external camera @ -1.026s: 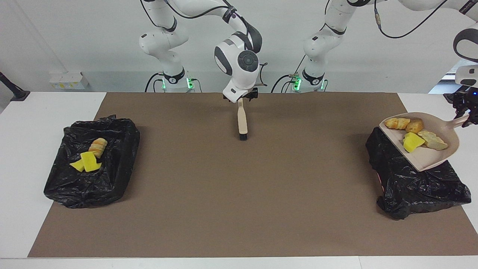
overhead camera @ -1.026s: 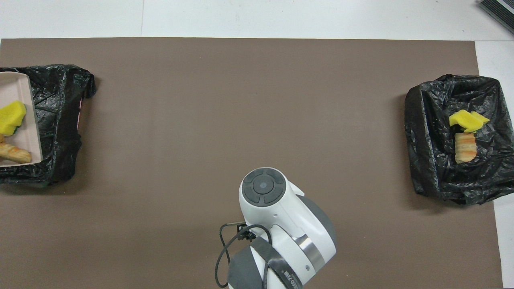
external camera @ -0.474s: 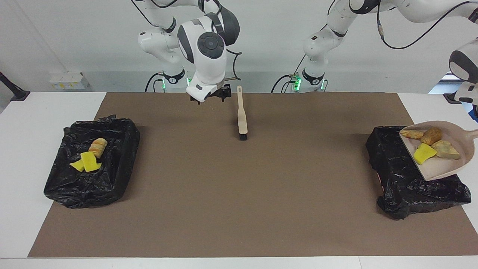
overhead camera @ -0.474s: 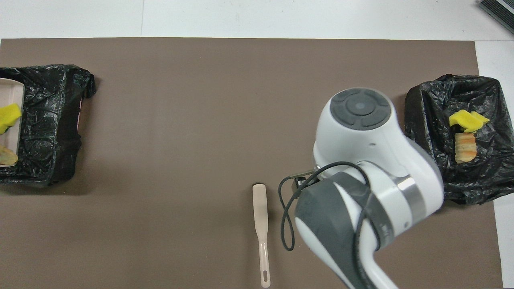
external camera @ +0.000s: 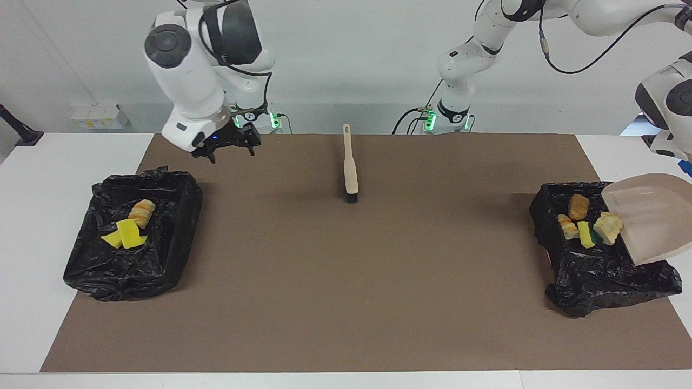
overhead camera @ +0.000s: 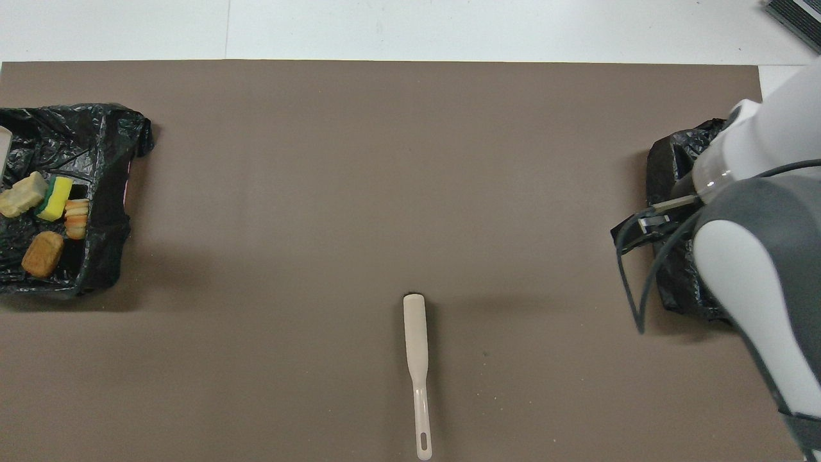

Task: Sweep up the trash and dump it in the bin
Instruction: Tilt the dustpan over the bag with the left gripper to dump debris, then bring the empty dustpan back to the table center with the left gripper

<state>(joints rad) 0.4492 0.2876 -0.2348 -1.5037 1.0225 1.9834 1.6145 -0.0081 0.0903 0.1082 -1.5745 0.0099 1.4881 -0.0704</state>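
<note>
The beige dustpan (external camera: 651, 216) hangs steeply tilted over the black-lined bin (external camera: 594, 292) at the left arm's end, with nothing on it. My left gripper is shut on its handle, past the view's edge. The trash lies in that bin: a brown lump (external camera: 578, 205), a striped bread piece (external camera: 566, 227), a yellow sponge chunk (external camera: 584, 234) and a beige lump (external camera: 606, 228). From overhead the same sponge chunk (overhead camera: 58, 197) and brown lump (overhead camera: 42, 253) show in the bin (overhead camera: 109, 192). My right gripper (external camera: 227, 150) hangs open and empty over the mat by the other bin.
The beige-handled brush (external camera: 351, 167) (overhead camera: 415, 346) lies alone on the brown mat near the robots, mid-table. A second black-lined bin (external camera: 162, 259) at the right arm's end holds yellow sponge pieces (external camera: 124, 235) and a bread piece (external camera: 141, 212); overhead my right arm covers most of it.
My left arm tipped the dustpan and the trash slid off it into the bin. My right gripper swung away toward its own end of the table.
</note>
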